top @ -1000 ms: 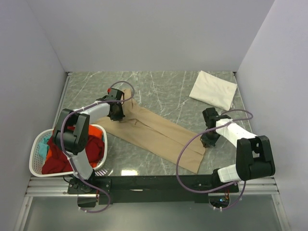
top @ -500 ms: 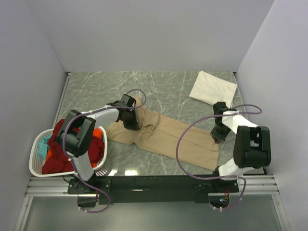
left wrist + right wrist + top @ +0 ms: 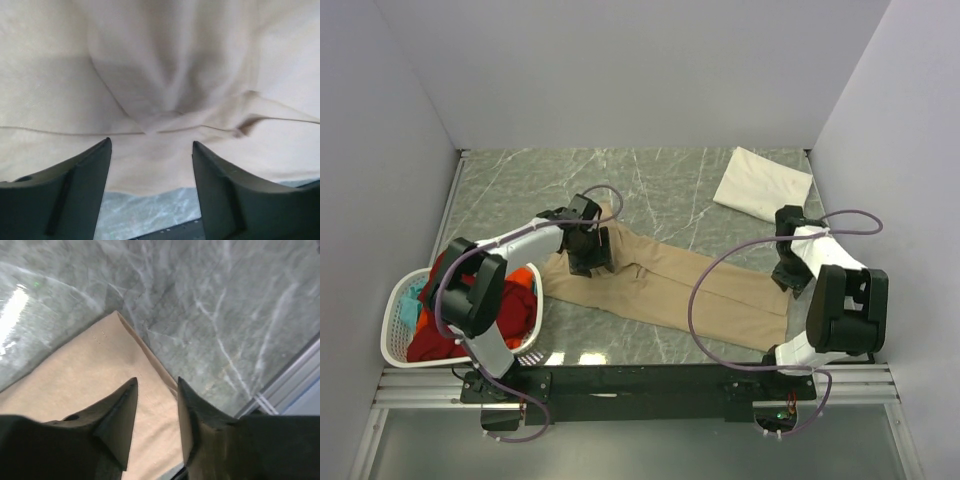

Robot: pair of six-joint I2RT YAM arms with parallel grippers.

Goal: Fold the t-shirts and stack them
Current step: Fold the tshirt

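Spreading tan trousers (image 3: 670,285) flat on counter (image 3: 660,190) for folding: left claw (image 3: 150,143) open, bunched cloth ahead; right claw (image 3: 156,383) slightly open, corner beneath.

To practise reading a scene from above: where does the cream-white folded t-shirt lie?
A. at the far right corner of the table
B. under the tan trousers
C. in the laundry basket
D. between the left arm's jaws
A: the cream-white folded t-shirt lies flat on the table, at its far right corner.
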